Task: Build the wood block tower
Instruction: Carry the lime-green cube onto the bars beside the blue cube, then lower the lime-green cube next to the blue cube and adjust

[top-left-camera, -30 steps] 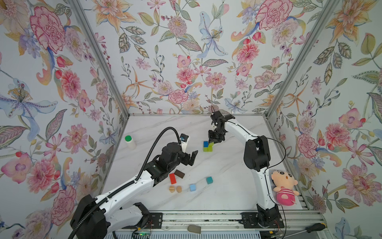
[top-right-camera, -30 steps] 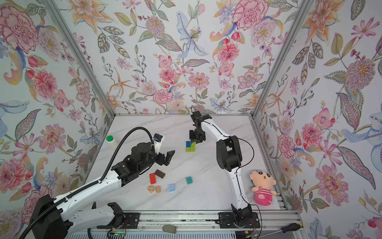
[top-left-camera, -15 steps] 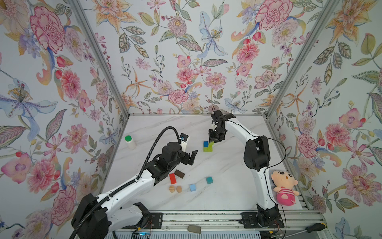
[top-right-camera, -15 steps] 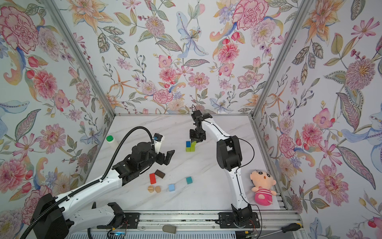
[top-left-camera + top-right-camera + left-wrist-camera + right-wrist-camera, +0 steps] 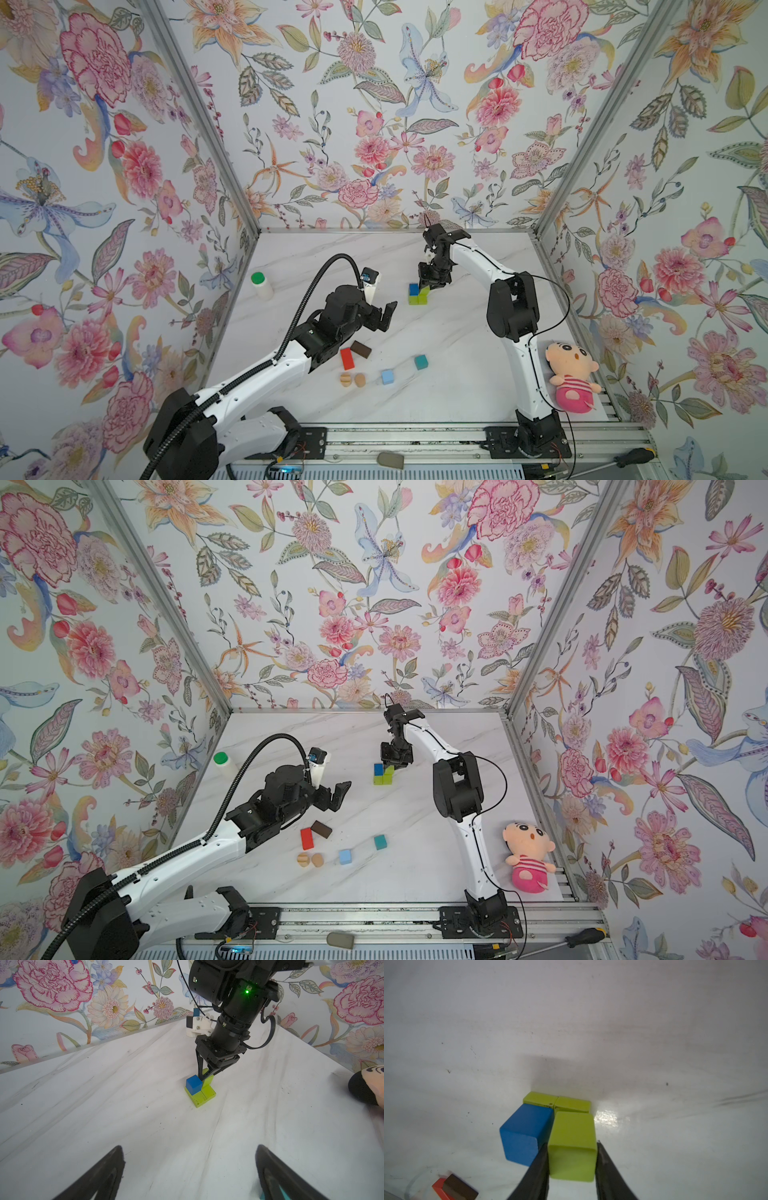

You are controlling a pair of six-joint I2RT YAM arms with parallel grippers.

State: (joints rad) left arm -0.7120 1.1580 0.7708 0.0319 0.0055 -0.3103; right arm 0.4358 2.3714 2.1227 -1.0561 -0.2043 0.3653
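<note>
The right jaws flank the green cube (image 5: 572, 1147), blue cube (image 5: 413, 288) at its 9 o'clock; pinching or not, I cannot tell. The left jaws gape wide.

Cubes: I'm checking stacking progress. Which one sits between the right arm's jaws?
The lime-green cube, beside the blue cube on the lime-green base; the right gripper straddles it. The teal cube and light-blue cube lie loose, apart.
</note>
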